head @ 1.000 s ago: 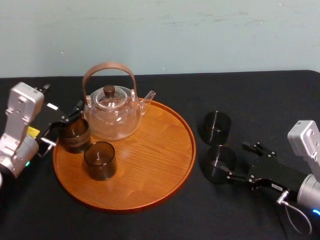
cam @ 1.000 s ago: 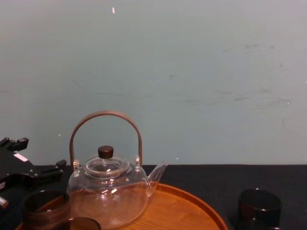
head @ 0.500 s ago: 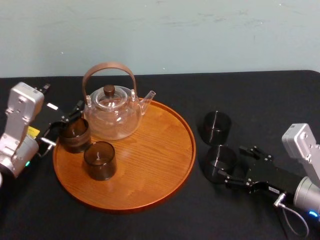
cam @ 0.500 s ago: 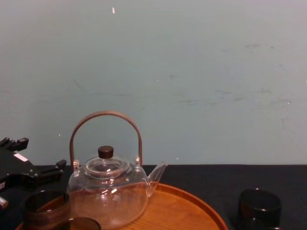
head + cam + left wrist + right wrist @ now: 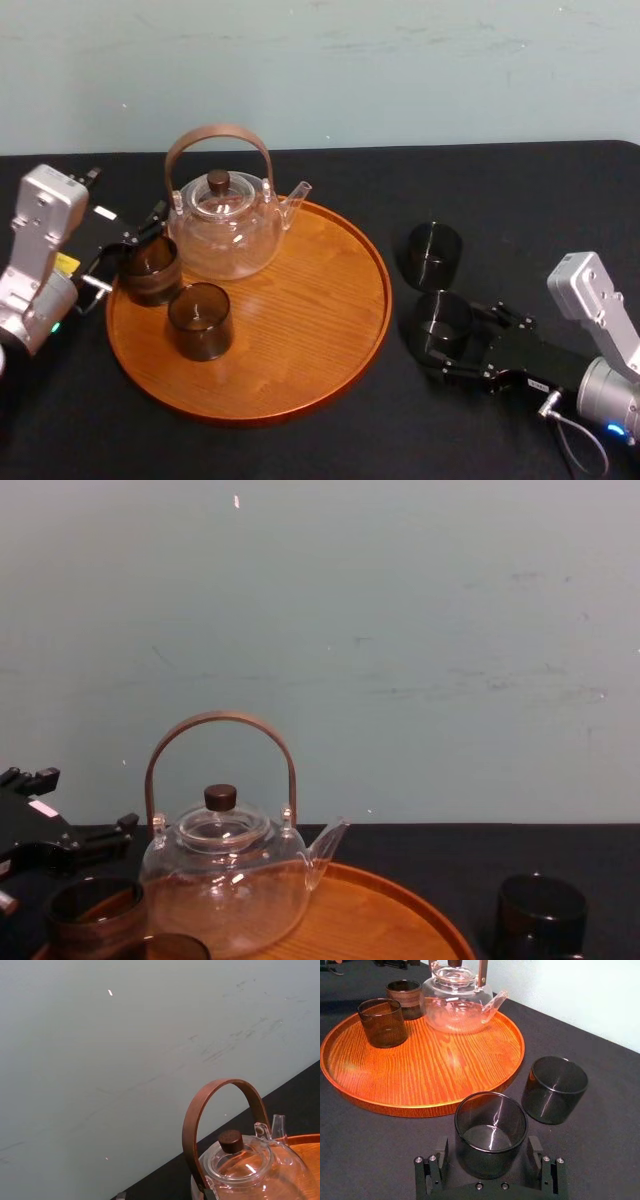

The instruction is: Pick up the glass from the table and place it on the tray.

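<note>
Black table (image 5: pixel 500 190): right gripper's (image 5: pixel 488 1147) spread fingers (image 5: pixel 440 1157) flank the glass (image 5: pixel 490 1135), second glass (image 5: pixel 554 1090) beside; left gripper (image 5: pixel 122 250) by tray (image 5: pixel 300 330)

Tray (image 5: pixel 400 916) and near cup (image 5: pixel 168 946) cut off at chest view's bottom edge, teapot (image 5: pixel 250 1170) base cropped in left wrist view, right arm (image 5: pixel 592 300) cut by head view's right edge.
</note>
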